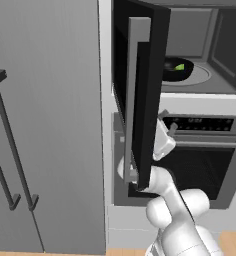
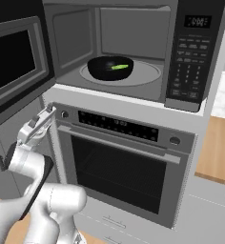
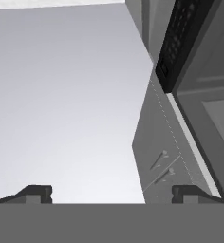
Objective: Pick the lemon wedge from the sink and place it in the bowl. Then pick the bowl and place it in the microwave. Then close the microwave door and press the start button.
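Inside microwave [image 2: 133, 52], on glass turntable, we see bowl [image 2: 110, 67] with lemon wedge [image 2: 119, 67] in it. Door [image 1: 140, 95] stands open. Pincer [image 2: 44, 118] open, empty, low beside oven [image 2: 124, 162]. We judge door closing in hand; next: get behind door, push shut.

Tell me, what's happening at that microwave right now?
Gripper open, empty, low beside the oven. Bowl with lemon wedge on microwave turntable. Microwave door wide open.
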You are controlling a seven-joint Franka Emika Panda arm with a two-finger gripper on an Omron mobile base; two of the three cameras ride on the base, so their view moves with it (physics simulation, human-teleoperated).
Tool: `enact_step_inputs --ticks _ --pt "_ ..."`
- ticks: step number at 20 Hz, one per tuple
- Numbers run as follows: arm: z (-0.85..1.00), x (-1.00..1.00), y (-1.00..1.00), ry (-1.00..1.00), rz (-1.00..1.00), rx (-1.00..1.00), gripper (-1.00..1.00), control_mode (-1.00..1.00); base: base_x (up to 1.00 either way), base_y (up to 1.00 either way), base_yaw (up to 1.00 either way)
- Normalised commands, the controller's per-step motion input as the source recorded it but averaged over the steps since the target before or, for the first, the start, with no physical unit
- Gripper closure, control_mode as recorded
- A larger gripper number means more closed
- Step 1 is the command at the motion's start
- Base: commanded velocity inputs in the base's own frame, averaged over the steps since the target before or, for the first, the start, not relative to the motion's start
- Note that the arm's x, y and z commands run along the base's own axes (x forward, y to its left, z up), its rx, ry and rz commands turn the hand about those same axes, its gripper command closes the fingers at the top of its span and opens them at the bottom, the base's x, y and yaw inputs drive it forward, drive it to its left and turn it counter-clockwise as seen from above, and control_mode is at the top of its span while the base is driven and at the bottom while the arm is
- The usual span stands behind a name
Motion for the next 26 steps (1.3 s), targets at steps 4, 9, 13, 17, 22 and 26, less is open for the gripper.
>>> enact_step_inputs --ticks 4,9,13,17,22,26 --pt "-0.3 0.06 0.29 0.0 -0.02 -0.05 -1.0 -1.0 0.0 0.0 0.0" --pt "-0.33 0.38 0.15 0.0 0.0 -0.01 -1.0 -1.0 0.0 0.0 0.0" --pt "-0.42 0.5 0.14 0.0 0.0 0.0 -1.0 -1.0 0.0 0.0 0.0" --pt "-0.47 0.46 0.22 0.0 0.0 0.0 -1.0 -1.0 0.0 0.0 0.0" --pt "-0.56 0.47 0.2 0.0 0.0 0.0 -1.0 -1.0 0.0 0.0 0.0" --pt "-0.62 0.47 0.19 0.0 0.0 0.0 -1.0 -1.0 0.0 0.0 0.0"
